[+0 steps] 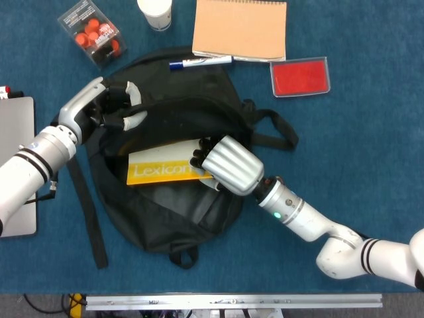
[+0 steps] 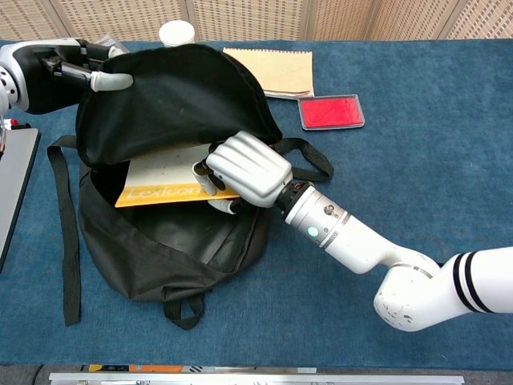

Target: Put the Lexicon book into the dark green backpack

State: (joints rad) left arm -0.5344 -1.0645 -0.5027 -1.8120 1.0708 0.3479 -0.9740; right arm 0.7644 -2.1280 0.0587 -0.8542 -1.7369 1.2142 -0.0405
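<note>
The dark green backpack (image 1: 172, 212) (image 2: 160, 249) lies on the blue table with its mouth gaping. My left hand (image 1: 112, 106) (image 2: 72, 72) grips the upper flap and holds it lifted. The yellow Lexicon book (image 1: 159, 169) (image 2: 164, 180) sits partly inside the opening, its cover with the title facing up. My right hand (image 1: 222, 162) (image 2: 244, 168) holds the book's right end, fingers curled around its edge. The book's far part is hidden under the raised flap.
Behind the backpack lie a tan spiral notebook (image 1: 240, 28) (image 2: 272, 68), a red case (image 1: 300, 76) (image 2: 330, 111), a blue marker (image 1: 199, 62), a white cup (image 1: 156, 12) and a clear box of orange items (image 1: 93, 32). A grey laptop (image 1: 16, 165) sits at the left edge.
</note>
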